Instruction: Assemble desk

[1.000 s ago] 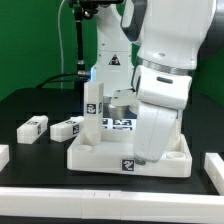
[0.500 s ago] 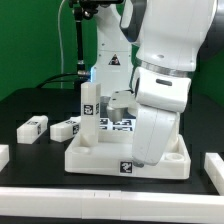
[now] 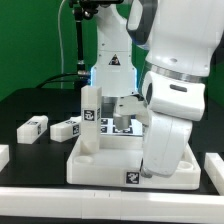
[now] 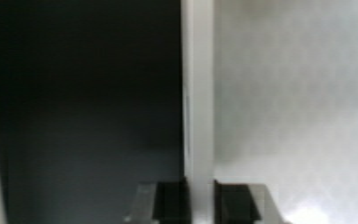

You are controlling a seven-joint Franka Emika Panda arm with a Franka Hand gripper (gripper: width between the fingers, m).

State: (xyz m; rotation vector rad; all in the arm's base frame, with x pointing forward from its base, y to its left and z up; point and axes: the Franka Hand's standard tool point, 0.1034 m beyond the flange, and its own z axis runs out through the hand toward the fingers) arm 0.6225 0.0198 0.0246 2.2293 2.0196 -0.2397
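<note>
The arm (image 3: 175,100) looms over the tabletop (image 3: 100,168), which lies rim-up on the table (image 3: 30,105) directly beneath the gripper (image 4: 202,203). One upright leg (image 3: 91,115) stands in a corner socket across the tabletop from the gripper. The nearer loose leg (image 3: 65,128) and the farther loose leg (image 3: 35,127) lie well beyond it. The gripper is clenched. My guess is that the tabletop is being shifted. Next would be fetching a loose leg for another socket.
</note>
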